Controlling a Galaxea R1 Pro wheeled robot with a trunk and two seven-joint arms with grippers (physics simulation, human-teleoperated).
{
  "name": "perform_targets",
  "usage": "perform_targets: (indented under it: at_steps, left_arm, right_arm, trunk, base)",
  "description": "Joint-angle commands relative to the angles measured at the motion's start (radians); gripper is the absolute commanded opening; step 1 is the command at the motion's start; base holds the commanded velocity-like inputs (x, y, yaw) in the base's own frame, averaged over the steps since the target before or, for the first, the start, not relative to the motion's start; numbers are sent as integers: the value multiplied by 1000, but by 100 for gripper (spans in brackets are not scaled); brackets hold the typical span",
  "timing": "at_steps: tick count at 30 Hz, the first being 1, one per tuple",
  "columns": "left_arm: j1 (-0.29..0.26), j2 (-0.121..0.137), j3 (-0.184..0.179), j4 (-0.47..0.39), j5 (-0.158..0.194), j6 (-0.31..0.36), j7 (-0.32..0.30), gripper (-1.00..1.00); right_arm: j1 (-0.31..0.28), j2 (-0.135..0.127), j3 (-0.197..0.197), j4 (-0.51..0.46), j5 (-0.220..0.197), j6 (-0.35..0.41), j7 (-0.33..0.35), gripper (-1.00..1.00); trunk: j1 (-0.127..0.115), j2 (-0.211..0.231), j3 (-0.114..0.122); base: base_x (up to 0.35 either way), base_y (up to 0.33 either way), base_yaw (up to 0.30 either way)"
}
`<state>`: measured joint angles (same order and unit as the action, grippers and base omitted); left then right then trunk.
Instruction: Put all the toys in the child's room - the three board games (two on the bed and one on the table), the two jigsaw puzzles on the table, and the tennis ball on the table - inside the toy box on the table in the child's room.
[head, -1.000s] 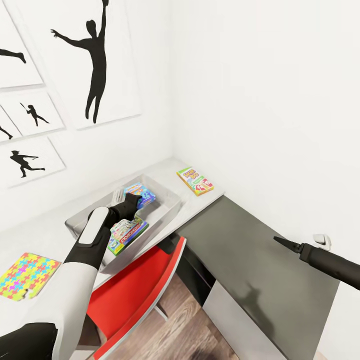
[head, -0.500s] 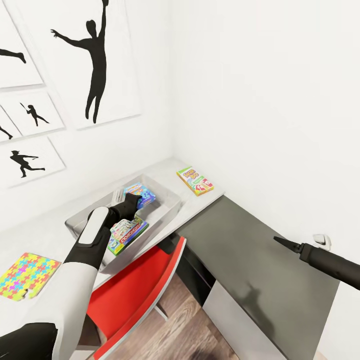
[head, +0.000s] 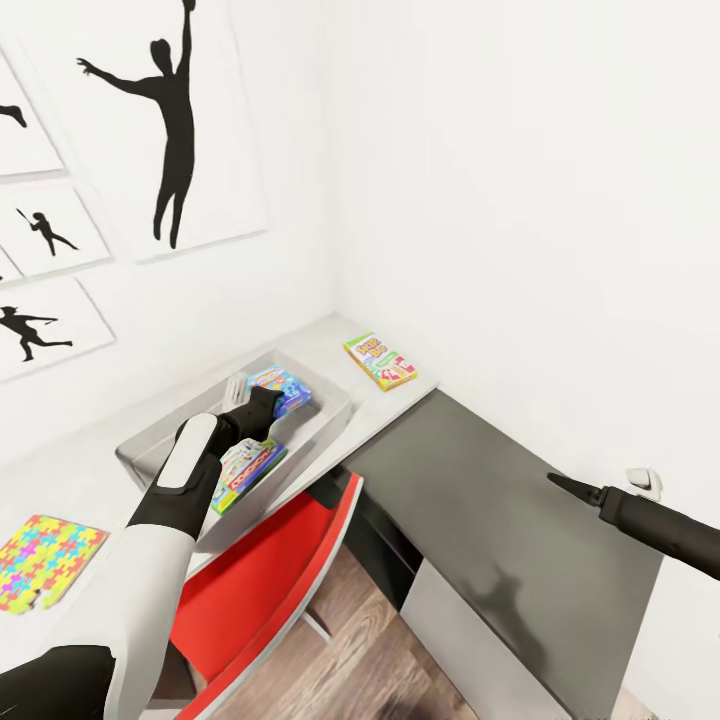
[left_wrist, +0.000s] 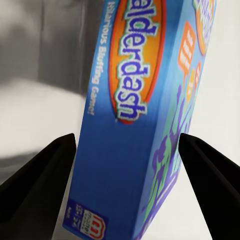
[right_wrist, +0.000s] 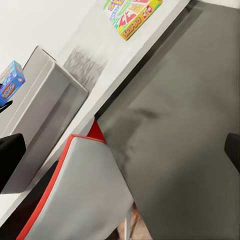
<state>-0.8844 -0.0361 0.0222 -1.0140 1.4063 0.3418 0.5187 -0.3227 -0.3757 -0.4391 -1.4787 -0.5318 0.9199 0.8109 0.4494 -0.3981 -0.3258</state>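
Note:
My left gripper (head: 262, 400) hangs inside the light grey toy box (head: 325, 432), shut on the blue board game (head: 284, 386), which is tilted above the box floor. The left wrist view has that blue game (left_wrist: 135, 115) wedged between both fingers. The Monopoly board game (head: 243, 470) lies flat in the toy box beside my forearm. The yellow-green-red board game (head: 380, 362) lies on the pale table (head: 330, 338) past the box. A jigsaw puzzle (head: 42, 560) lies on the table at the far left. My right gripper (head: 556, 484) hovers open over the dark table section (head: 500, 500).
A red chair (head: 270, 590) is tucked under the table just below the toy box. White walls with black silhouette pictures (head: 170, 120) close the corner. A small white fitting (head: 645, 482) sits by the right wall. Wood floor (head: 330, 660) shows below.
The whole head view has shifted, so the toy box, games and wall pictures sit a little further left. The blue game has kept its place by my left gripper. Both arms look unchanged.

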Motion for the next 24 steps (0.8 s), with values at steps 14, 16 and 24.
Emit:
perform_targets:
  at_steps: [14,16,24]
  left_arm:
    - [-1,-1,3,-1,6,2,8,-100]
    - [-1,-1,3,-1,6,2,7,-100]
    - [-1,-1,4,-1,6,2,7,-100]
  right_arm:
    - [-1,0,-1,0,1,4,4,100]
    - [-1,0,-1,0,1,5,4,100]
    - [-1,0,-1,0,1,4,4,100]
  trunk:
    - [1,-2,-2]
    - [1,-2,-2]
    - [1,-2,-3]
  base:
    - [0,0,-18]
    - [0,0,-4]
    - [0,0,-2]
